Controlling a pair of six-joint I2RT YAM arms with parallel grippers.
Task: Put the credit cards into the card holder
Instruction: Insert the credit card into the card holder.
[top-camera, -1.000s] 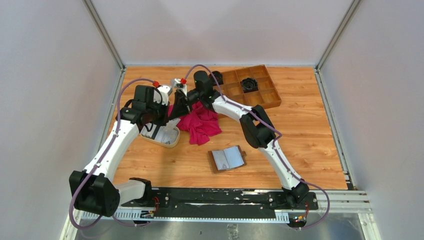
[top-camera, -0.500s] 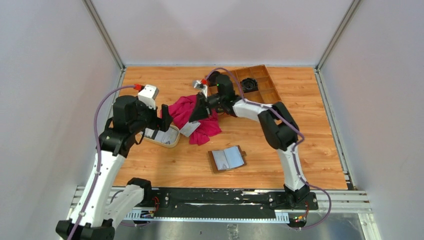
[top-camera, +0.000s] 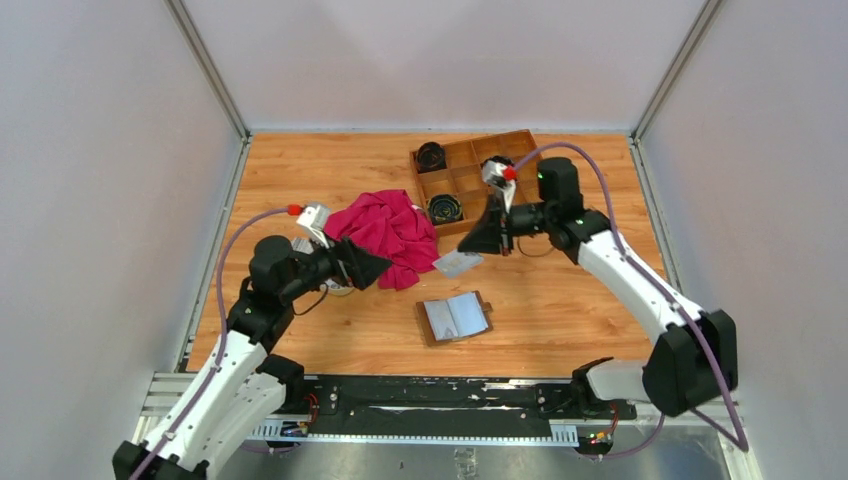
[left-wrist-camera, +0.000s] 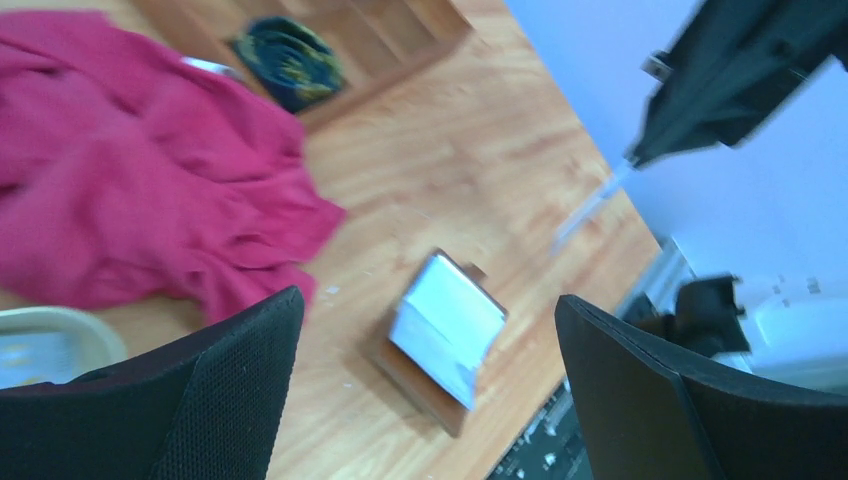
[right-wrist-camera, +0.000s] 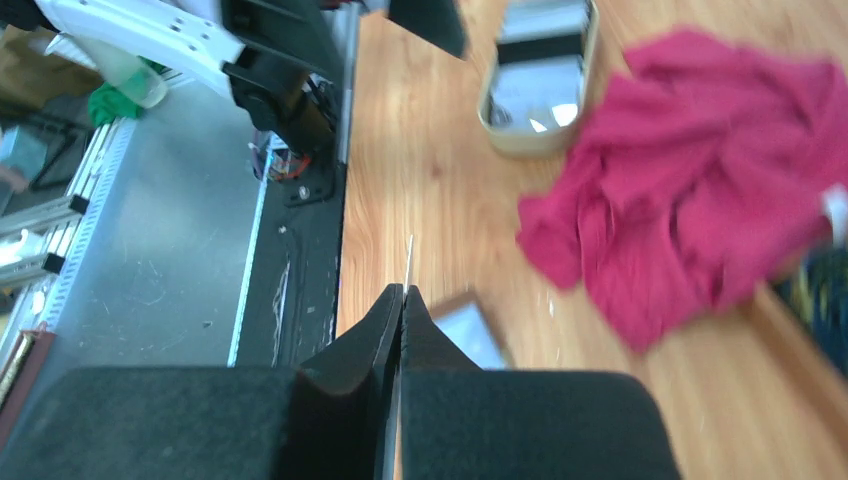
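The card holder (top-camera: 455, 317) lies open on the wooden table, its greyish pockets facing up; it also shows as card holder (left-wrist-camera: 445, 335) and card holder (right-wrist-camera: 470, 335). My right gripper (top-camera: 480, 246) hangs above and just behind it, shut on one pale credit card (top-camera: 458, 263). That card appears edge-on as a thin line (right-wrist-camera: 408, 262) past the right gripper (right-wrist-camera: 402, 290). More credit cards (right-wrist-camera: 540, 60) lie in the cream dish (right-wrist-camera: 535, 140). My left gripper (top-camera: 368, 265) is open and empty, near the cloth's front edge; the left gripper (left-wrist-camera: 428, 300) frames the holder.
A crumpled red cloth (top-camera: 385, 230) lies between the dish and the wooden compartment tray (top-camera: 525, 160), which holds dark round objects (top-camera: 444, 208). The left arm covers most of the dish in the top view. The black base rail (top-camera: 430, 395) runs along the near edge.
The left gripper opened and rose toward the near right. The right gripper, still shut on the card, swung right from over the cloth to above the card holder.
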